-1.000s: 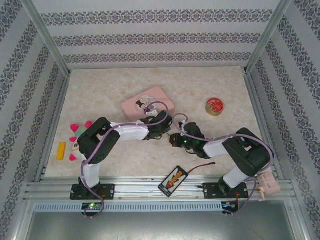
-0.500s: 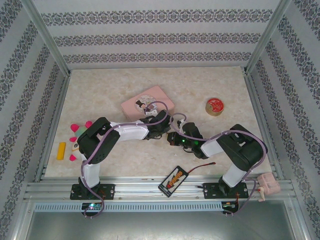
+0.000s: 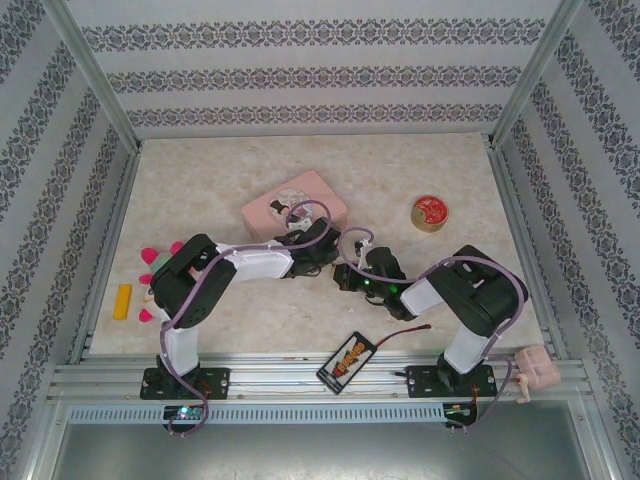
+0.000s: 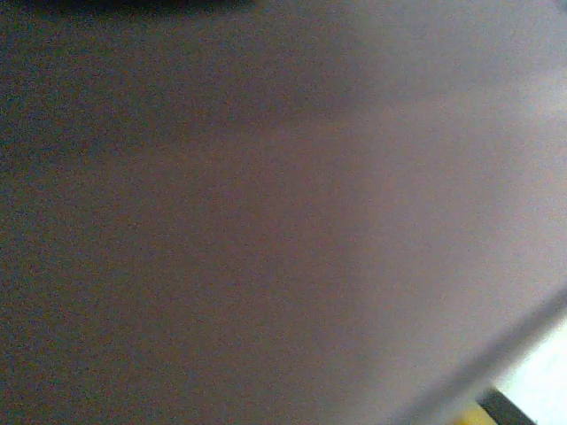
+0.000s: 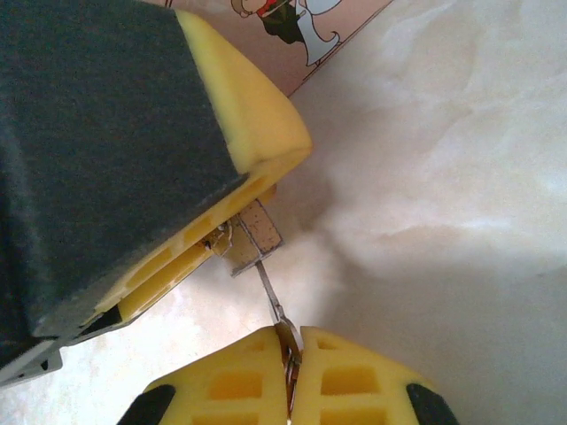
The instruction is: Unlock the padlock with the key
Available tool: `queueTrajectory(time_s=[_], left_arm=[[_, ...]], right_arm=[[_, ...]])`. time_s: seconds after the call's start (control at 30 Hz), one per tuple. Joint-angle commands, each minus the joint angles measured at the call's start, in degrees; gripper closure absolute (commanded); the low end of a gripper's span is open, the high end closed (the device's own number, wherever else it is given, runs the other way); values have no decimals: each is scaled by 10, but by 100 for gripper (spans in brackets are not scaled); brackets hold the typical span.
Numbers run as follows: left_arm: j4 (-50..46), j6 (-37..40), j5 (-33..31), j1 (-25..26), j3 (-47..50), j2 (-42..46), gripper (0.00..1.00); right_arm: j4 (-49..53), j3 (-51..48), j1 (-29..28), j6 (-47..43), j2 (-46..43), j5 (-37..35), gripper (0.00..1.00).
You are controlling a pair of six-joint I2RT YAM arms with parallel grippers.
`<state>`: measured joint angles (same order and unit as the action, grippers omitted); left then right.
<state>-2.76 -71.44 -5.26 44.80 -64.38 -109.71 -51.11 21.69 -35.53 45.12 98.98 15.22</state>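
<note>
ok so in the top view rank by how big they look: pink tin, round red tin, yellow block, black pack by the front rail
1. pink tin
2. black pack, only slightly ahead of the next, so unsure
3. round red tin
4. yellow block

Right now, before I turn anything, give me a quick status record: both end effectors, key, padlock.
Left end effector: closed on the padlock, beside the pink tin
Right end effector: shut on the key
Key: tip meets the padlock body, apparently at the keyhole
Lock state: cannot tell whether unlocked
</note>
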Motion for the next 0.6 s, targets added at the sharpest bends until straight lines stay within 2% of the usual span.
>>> queueTrajectory(time_s=[0.0, 0.17, 0.57], left_arm=[[28, -39, 76, -1, 14, 23, 90], [27, -50, 101, -7, 21, 32, 90], [45, -69, 105, -8, 33, 35, 90]], right_arm=[[-52, 0, -7, -18, 25, -39, 100], [-85, -9, -7, -21, 29, -41, 100], [-126, -17, -7, -11, 37, -47, 100]])
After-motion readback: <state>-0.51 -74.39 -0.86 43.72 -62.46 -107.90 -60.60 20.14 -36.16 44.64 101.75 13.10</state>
